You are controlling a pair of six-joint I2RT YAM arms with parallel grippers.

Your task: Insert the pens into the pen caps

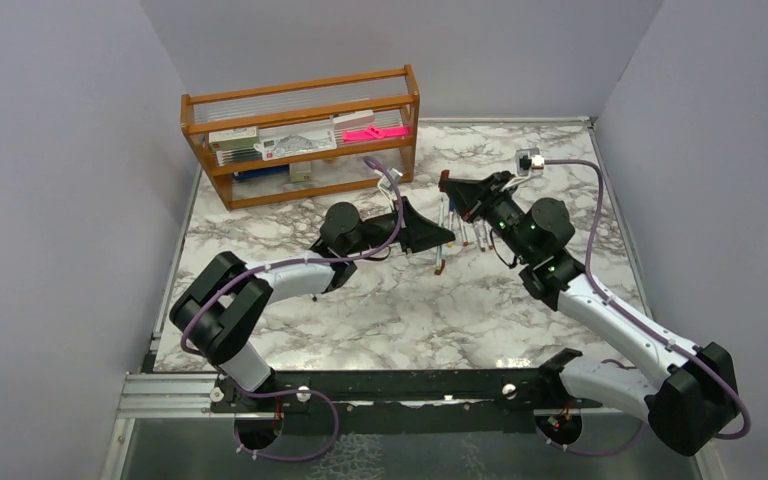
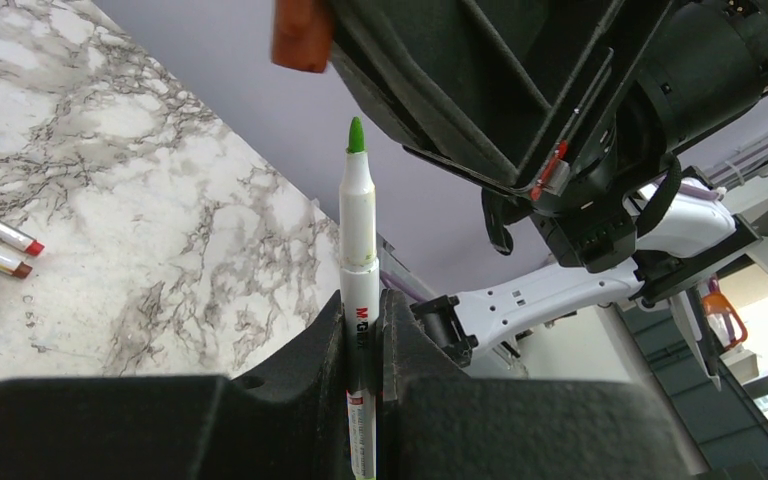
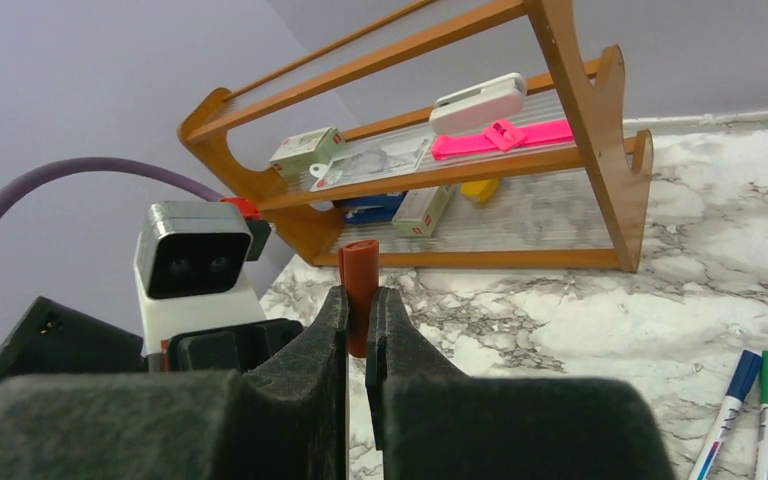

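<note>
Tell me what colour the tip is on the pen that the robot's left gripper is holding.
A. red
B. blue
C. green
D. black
C: in the left wrist view, the pen clamped in the left gripper has a bare green tip pointing up. The only red thing held is the pen cap in the right gripper.

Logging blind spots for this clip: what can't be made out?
Left wrist: lower barrel of the green-tipped white marker pen, hidden inside the left hand.
Left wrist: the dark red tube-shaped plastic cap, cut off by the top edge.
Right wrist: that cap's base, buried in the right hand.
Top external: the loose pens, too small for colours.
</note>
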